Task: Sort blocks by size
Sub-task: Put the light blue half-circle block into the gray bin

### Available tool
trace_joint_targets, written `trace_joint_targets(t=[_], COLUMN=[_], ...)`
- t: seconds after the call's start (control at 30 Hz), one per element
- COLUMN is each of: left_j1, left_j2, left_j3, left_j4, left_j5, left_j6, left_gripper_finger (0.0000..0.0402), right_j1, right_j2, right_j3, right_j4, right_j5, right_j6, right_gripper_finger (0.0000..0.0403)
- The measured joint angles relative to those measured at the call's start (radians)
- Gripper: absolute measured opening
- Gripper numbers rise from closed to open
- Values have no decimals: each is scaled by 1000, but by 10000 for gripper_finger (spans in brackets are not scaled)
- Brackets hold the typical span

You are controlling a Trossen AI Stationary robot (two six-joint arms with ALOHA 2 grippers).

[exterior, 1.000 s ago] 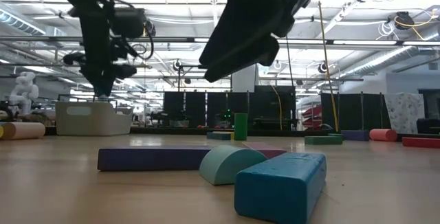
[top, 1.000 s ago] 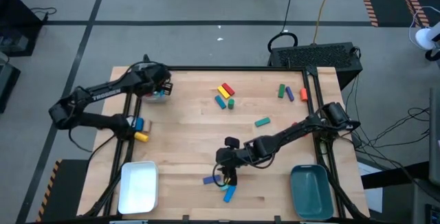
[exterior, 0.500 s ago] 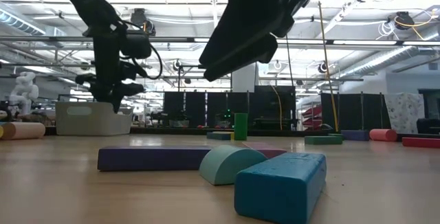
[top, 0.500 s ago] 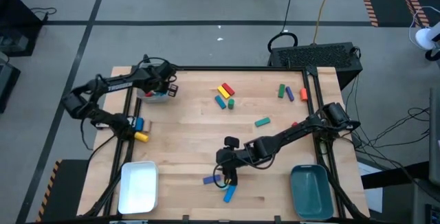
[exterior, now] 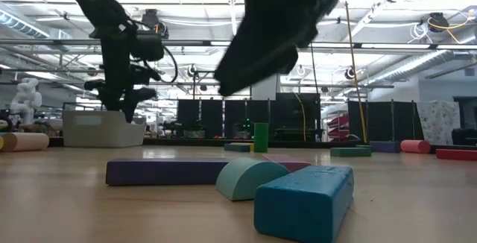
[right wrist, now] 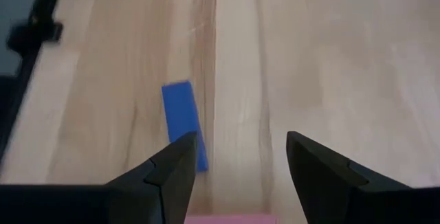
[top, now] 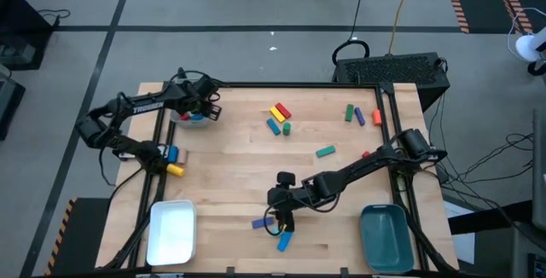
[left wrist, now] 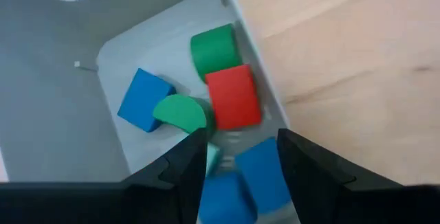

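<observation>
Left gripper point(left wrist: 237, 159): open, empty, above grey tray point(left wrist: 62, 80) with blocks, 10 o'clock on bench point(top: 230, 167).
Right gripper point(right wrist: 237, 162): open, empty, 6 o'clock, over blue bar point(right wrist: 183, 121).

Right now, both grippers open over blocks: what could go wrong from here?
1. The right gripper hangs over a tight cluster: the purple bar, teal half-round and blue block crowd together, so closing may nudge or catch a neighbour.
2. The left gripper is open just above the grey tray; retreating low could clip its wall.
</observation>
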Motion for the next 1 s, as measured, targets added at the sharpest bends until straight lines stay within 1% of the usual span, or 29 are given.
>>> trace_joint_targets(t=[0.17, 0.23, 0.33, 0.5, 0.67, 0.73, 0.8, 0.87, 1.0], left_j1=[-55, -93, -164, -323, -514, -589, -662, -726, -835], left_j2=[-80, -123, -191, -274, -288, -283, -279, -272, -266], left_j3=[43, 59, 75, 75, 75, 75, 75, 75, 74], left_j4=[-1, 3, 27, 72, 112, 144, 171, 204, 225], left_j5=[108, 122, 123, 127, 127, 120, 99, 55, -41], left_j6=[32, 58, 88, 106, 101, 97, 97, 86, 44], left_gripper_finger=[180, 180, 180, 180, 180, 180, 180, 180, 180], right_j1=[3, 10, 36, 75, 95, 98, 103, 104, 103], right_j2=[64, 76, 76, 76, 101, 119, 125, 141, 149], right_j3=[0, 0, 0, 0, -1, 0, -1, 1, 0], right_j4=[19, 10, -10, 10, 11, 47, 31, 53, 42], right_j5=[-99, -131, -129, -132, -128, -124, -123, -122, -118], right_j6=[-64, -88, -132, -161, -135, -134, -132, -129, -130], right_gripper_finger=[202, 202, 201, 201, 201, 201, 201, 201, 201])
